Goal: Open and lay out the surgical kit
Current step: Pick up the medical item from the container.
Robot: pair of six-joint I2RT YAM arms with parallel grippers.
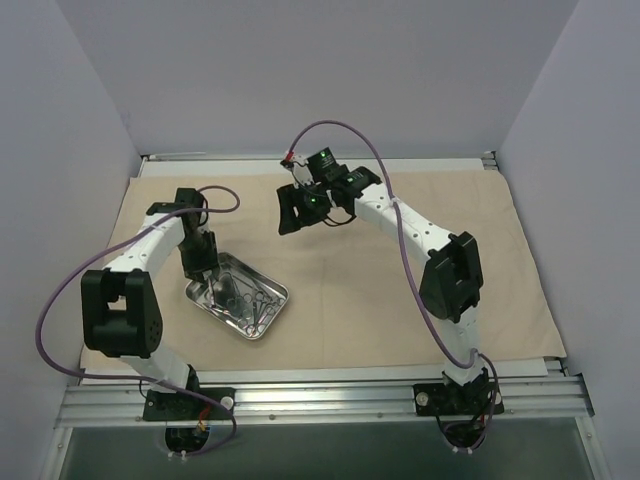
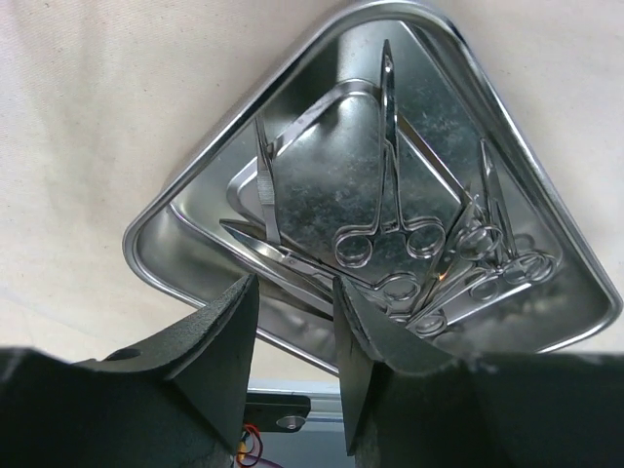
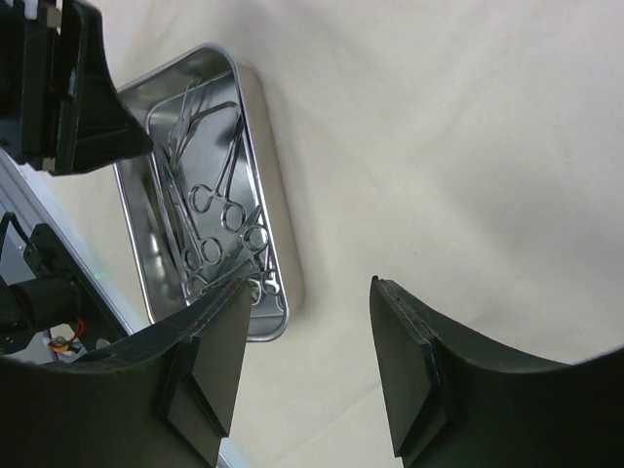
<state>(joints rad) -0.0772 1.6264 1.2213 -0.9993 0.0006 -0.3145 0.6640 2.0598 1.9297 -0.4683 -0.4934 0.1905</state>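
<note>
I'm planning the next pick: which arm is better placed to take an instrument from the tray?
Left, likely. The left gripper, open, is at the shiny rectangular steel tray, beside the ring-handled metal instruments; the right gripper, open, is away over bare beige cloth.

Three plain walls box the scene in: a back wall [image 1: 320, 70] of pale lavender-grey, with a left wall [image 1: 50, 180] and a right wall [image 1: 590, 200] in the same matte tone meeting it at straight vertical corners; the table [image 1: 340, 372] spans the space between them, a strip of its white top bare along the near side; a ribbed aluminium rail [image 1: 330, 402] runs across that near edge, and a slimmer metal bar [image 1: 420, 158] lines the far edge by the back wall; below the rail lies a dark grey-green surface [image 1: 330, 450], floor or shelf unclear; the light is even and soft, the shadows faint
</note>
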